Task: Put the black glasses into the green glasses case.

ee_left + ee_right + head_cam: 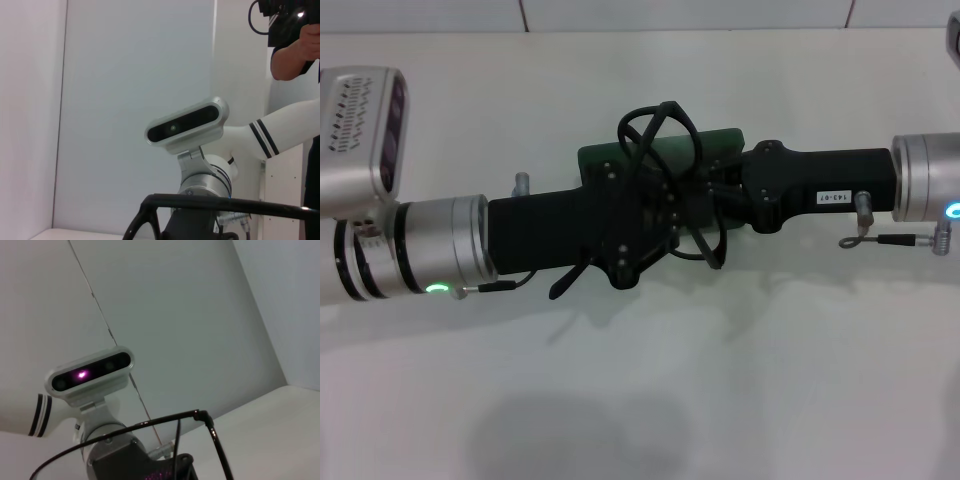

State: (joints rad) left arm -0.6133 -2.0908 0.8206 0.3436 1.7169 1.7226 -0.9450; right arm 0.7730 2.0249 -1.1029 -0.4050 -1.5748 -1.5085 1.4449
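Observation:
In the head view both arms meet over the middle of the table. The black glasses point(660, 130) stand tilted between the two grippers, one lens at the far side and the other at the near side. My left gripper point(632, 232) reaches in from the left and my right gripper point(716, 190) from the right, both at the glasses. The green glasses case point(720, 145) lies under them, mostly hidden, with its far part, right end and a bit of its near edge showing. The glasses frame also crosses the left wrist view point(225, 202) and the right wrist view point(150, 422).
The white table point(640, 380) stretches toward me in front of the arms. The left wrist view shows the right arm's camera point(185, 124) and a person point(295, 45) at the back. The right wrist view shows the left arm's camera point(90, 374).

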